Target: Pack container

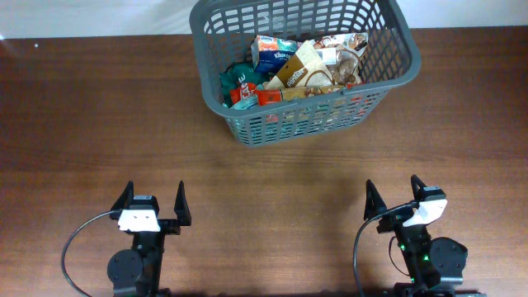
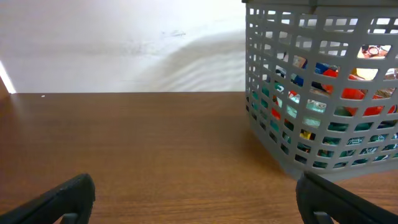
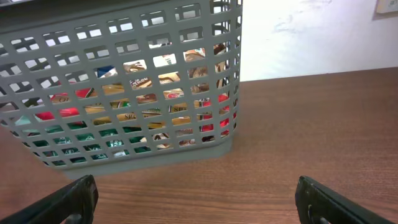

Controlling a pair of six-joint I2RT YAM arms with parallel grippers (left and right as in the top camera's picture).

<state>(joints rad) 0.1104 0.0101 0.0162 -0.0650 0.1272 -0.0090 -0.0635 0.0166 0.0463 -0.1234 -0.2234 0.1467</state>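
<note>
Where brown wood table point(image 1: 82, 124) meets white wall point(image 2: 124, 50), container point(image 1: 313, 122) stands.

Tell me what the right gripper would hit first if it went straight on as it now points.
The basket: the right gripper points at its slotted near wall, close to one corner, with only table between. Whether it hits squarely or clips the corner is hard to judge.

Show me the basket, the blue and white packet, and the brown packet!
basket point(image 1: 305, 122): overhead view, on its slotted front wall.
blue and white packet point(image 1: 272, 51): overhead view, on the middle of its top face.
brown packet point(image 1: 304, 68): overhead view, on the middle of the packet.
</note>
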